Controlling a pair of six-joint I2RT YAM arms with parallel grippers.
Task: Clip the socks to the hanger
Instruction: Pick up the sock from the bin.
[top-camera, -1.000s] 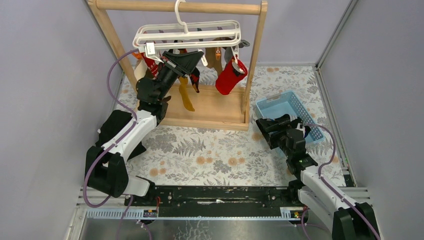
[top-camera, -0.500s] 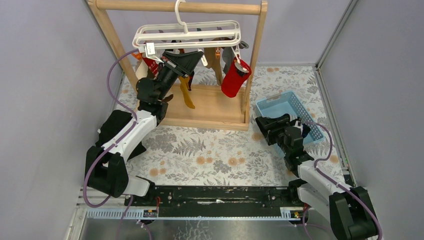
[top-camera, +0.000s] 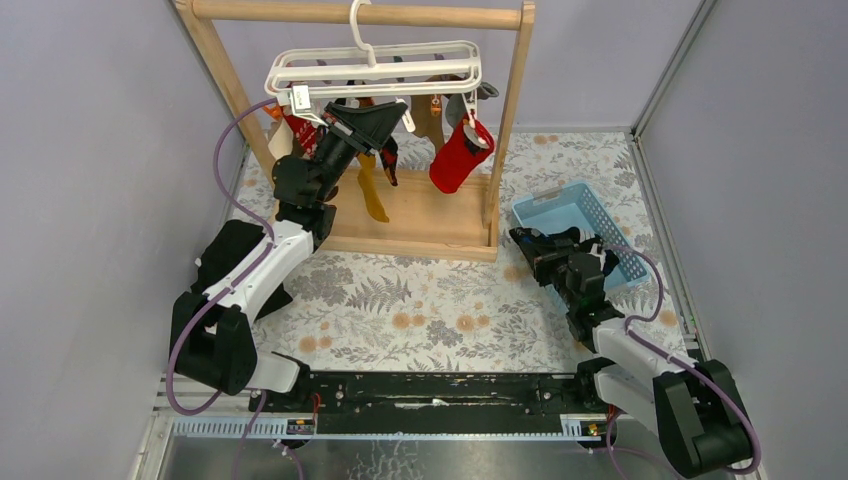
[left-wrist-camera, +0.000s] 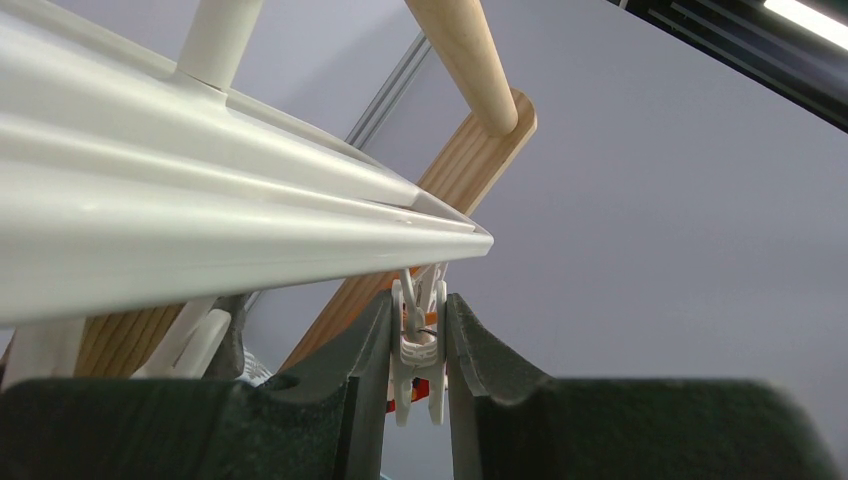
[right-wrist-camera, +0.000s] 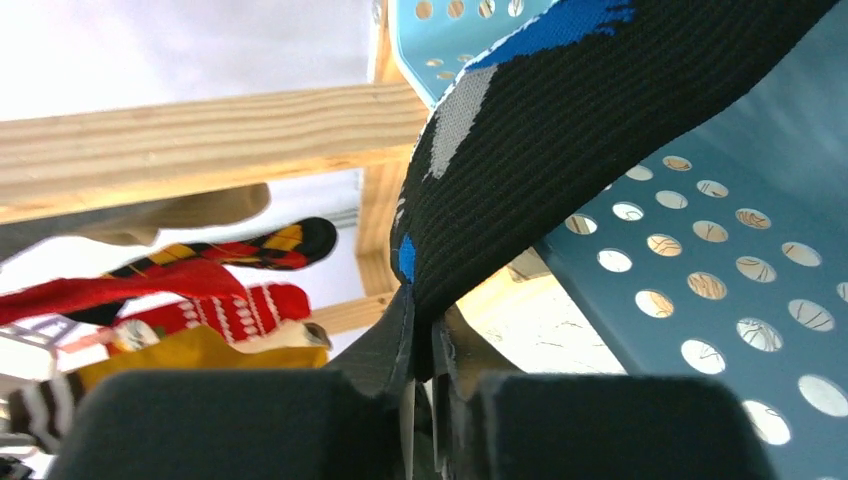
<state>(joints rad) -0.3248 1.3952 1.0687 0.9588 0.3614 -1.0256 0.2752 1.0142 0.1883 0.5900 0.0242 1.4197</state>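
At the table's right side, a blue perforated basket sits just beside the right post of a wooden rack. The right claw is low at the basket's near-left corner. Its wrist camera shows the 2 fingers pressed together on the edge of a black sock with a blue patch. The sock stretches up from the fingers in front of the basket's holed wall. Part of this sock lies inside the basket. Overhead, the part of the basket's inside that shows is blue floor with the black sock over part of it. Toward the back, a white hanger hangs by its hook from the rack's round rail. Socks dangle under the hanger, among them a red sock at the right end and a mustard sock near the middle; others are partly hidden behind the left arm. The left claw is raised to the hanger's underside. Its wrist camera shows the fingers squeezing a small white clip that hangs below a hanger bar.
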